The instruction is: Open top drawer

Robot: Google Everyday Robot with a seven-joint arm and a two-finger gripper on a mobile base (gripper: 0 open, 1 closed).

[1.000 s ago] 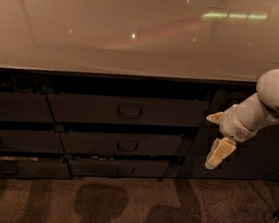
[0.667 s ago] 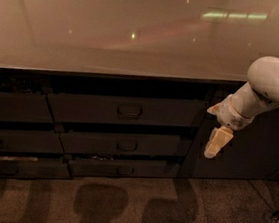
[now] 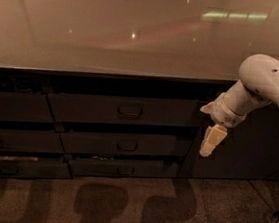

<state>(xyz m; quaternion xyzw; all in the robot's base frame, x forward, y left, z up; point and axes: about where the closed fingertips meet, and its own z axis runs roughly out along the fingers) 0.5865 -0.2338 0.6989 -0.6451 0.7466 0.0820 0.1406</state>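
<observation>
The top drawer (image 3: pixel 122 110) is the widest dark grey front under the counter, with a small rectangular handle (image 3: pixel 129 111) at its centre. It sits flush with the fronts around it. My gripper (image 3: pixel 210 142) hangs from the white arm (image 3: pixel 263 85) at the right, pointing down. It is to the right of the drawer's right end and a little below its handle height, not touching it.
Two narrower drawer fronts (image 3: pixel 125 145) (image 3: pixel 123 169) with the same handle sit below the top drawer. Another stack of dark fronts (image 3: pixel 11 134) is at the left. A glossy countertop (image 3: pixel 113 35) runs above. A dark cabinet panel (image 3: pixel 257 142) is behind the arm. Carpet (image 3: pixel 118 207) lies below.
The arm and gripper have moved left, closer to the drawer stack. The drawers have not moved.
</observation>
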